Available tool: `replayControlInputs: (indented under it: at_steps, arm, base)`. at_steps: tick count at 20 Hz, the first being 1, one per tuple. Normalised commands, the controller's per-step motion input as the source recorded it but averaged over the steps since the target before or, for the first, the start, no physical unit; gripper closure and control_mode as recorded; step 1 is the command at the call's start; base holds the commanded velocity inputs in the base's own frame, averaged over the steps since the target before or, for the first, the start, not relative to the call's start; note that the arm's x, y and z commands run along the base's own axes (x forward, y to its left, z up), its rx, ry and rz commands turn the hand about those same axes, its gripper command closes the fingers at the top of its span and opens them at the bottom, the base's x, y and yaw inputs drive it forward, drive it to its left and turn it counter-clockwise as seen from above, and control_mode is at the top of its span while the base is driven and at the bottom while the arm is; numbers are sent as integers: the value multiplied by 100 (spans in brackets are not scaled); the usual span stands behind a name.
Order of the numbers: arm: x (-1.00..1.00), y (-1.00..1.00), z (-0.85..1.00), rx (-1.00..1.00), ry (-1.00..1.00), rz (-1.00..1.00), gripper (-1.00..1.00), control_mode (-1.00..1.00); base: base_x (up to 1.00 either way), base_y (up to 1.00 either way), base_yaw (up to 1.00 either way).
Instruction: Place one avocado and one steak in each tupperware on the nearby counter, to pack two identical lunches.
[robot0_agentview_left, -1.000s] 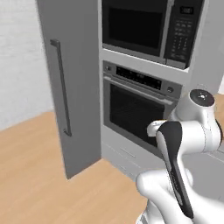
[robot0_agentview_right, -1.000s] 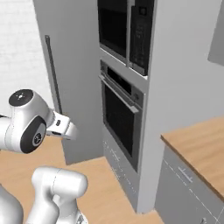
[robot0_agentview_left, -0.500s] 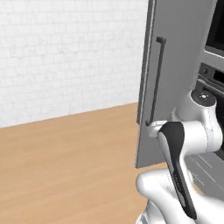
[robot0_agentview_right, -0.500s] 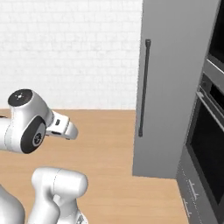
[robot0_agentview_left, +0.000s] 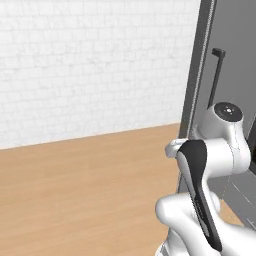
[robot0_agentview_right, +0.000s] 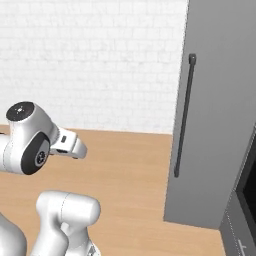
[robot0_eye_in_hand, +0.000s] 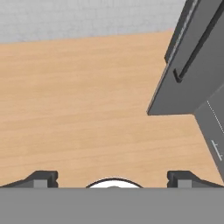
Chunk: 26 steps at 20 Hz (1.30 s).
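The fingers (robot0_eye_in_hand: 43, 177) are standing wide apart (holding nothing), hanging over the wooden floor (robot0_eye_in_hand: 78, 96), a grey door (robot0_eye_in_hand: 192, 74) rising at two o'clock.

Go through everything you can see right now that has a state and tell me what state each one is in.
gripper: open, fingers spread wide, nothing between them, over bare wood floor
tall grey door: its free edge faces the base cameras; open or shut cannot be told
door handle: upright bar, untouched
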Motion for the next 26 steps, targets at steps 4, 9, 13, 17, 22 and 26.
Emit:
replayControlInputs:
  at_steps: [4,9,13,17,22,26]
  arm:
    - [0,0,0,0,0,0,-100,100]
    - [0,0,0,0,0,0,-100,100]
    - [0,0,0,0,0,0,-100,100]
    - [0,0,0,0,0,0,-100,100]
    - [0,0,0,0,0,0,-100,100]
    - [0,0,0,0,0,0,-100,100]
  base:
    - [100,50,0]
    - [100,41,0]
    - [100,16,5]
    - [100,-12,14]
    - [100,-11,12]
    - [84,70,-36]
